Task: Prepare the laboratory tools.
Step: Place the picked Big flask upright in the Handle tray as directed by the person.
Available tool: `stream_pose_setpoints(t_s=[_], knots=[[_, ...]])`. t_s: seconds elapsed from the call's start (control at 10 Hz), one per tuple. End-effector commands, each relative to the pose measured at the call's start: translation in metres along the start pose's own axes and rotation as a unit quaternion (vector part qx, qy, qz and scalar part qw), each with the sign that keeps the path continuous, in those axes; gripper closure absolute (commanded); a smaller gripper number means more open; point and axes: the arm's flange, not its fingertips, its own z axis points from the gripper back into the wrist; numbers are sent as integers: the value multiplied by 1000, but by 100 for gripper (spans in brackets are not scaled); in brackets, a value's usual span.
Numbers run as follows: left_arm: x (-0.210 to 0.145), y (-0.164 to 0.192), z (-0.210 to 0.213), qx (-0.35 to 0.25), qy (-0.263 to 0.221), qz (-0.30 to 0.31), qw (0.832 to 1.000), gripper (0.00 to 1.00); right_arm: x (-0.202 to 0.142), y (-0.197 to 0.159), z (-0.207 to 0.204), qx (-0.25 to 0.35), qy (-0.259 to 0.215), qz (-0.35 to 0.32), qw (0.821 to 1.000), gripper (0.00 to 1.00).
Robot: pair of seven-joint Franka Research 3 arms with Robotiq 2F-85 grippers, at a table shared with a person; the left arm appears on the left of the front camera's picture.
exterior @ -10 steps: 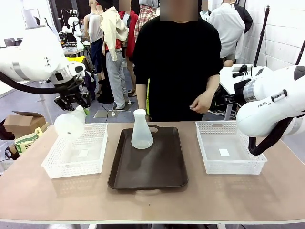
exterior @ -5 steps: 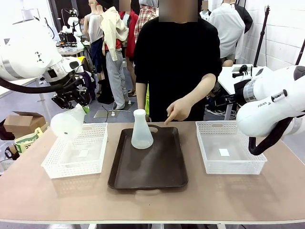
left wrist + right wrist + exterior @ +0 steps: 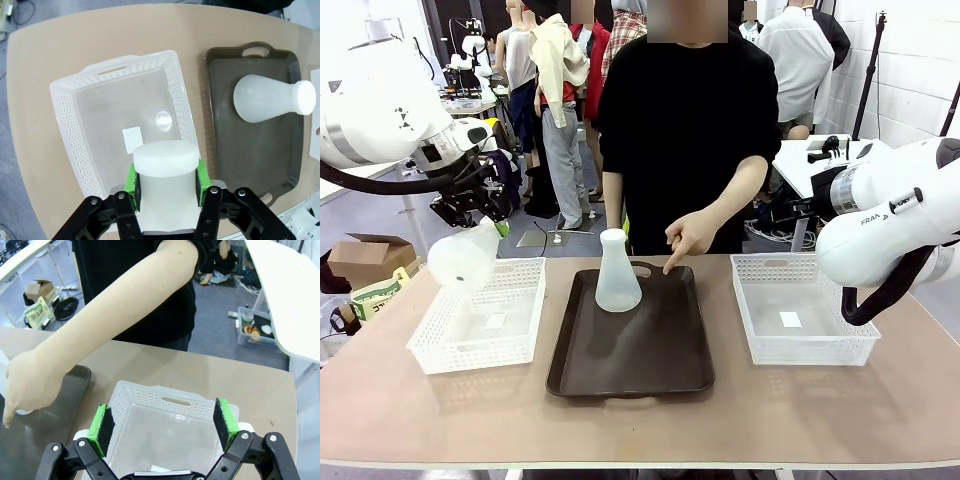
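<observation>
While the person's hand points down at the tray, the scene stands thus:

Left gripper: its jaws are clamped on the neck of one flask; in the left wrist view the green pads press on both sides of that neck.

Held flask: it hangs tilted in the air, wide base down and toward the robot's left, over the far left corner of the left basket. In the left wrist view its neck runs straight out from between the fingers, mouth end facing the camera, with the basket floor beyond it.

Second flask: it stands upright on the far half of the tray, well apart from both grippers. From the left wrist camera it appears lying sideways in the picture, to the right of the held flask.

Tray: dark brown, handled, in the middle of the table between the two baskets.

Left basket: white lattice, just left of the tray, with a small white label on its floor.

Right gripper: its jaws stand wide apart with nothing between them, hovering above the right basket.

Right basket, front view: just right of the tray, also with a small label inside.

Person's hand: index finger pointing down at the tray's far edge, near the standing flask but not touching it; in the right wrist view the forearm reaches in from the upper right.
</observation>
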Motion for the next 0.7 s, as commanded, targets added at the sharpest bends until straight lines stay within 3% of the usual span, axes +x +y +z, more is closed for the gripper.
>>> stream_pose_setpoints(t_s=[0.0,0.1,0.3,0.4,0.6], knots=[[-8,-13,-4,-46,4,-44,998,100,-1,0,0,-1,-15,2,1000,0],[-20,-24,-2,-104,23,-86,991,100,-1,0,0,-1,-15,2,1000,0],[-33,-34,13,-225,-6,-154,962,100,-1,0,0,-1,-15,2,1000,0],[-36,-33,18,-290,-19,-171,941,100,-1,0,0,-1,-15,2,1000,0],[-51,-39,18,-379,-51,-288,878,100,-1,0,0,-1,-15,2,1000,0]])
